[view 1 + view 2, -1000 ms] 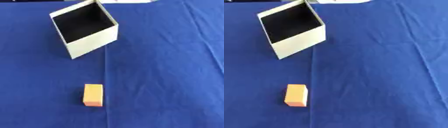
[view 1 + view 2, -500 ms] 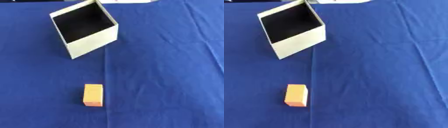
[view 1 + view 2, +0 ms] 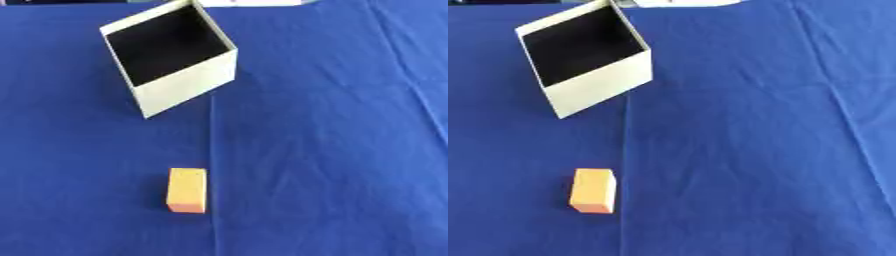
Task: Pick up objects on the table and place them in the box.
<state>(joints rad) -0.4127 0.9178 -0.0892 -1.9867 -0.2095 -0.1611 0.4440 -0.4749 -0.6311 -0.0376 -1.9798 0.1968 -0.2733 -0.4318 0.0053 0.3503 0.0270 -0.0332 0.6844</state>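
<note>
A: Has anything moved since a second ago?

B: No. The block (image 3: pixel 187 190) lies in the same spot on the blue cloth (image 3: pixel 332 150), and the box (image 3: pixel 171 56) sits where it was, turned at the same angle. The whole picture looks alike in both eyes, so the camera has held its place too.

A: And the hands? How open are they, and is either one holding something?

B: I cannot tell. Neither hand shows in either view, now or in the earlier pictures, so there is nothing to say about their fingers or any hold.

A: Tell me about the block, then.

B: It is a small orange brick shape, longer than it is wide, lying flat with its long side running away from the robot. Its top face is a lighter orange-yellow, and the near end face is a darker, redder orange. It rests on the cloth near the bottom of the view, a little left of the middle, just left of a long crease in the cloth.

A: Where is it compared with the box?

B: Well apart from it, on the near side. The box stands at the far left, open at the top, with pale walls and a dark inside, and one corner points toward the block. Nothing can be seen lying inside it.
</note>
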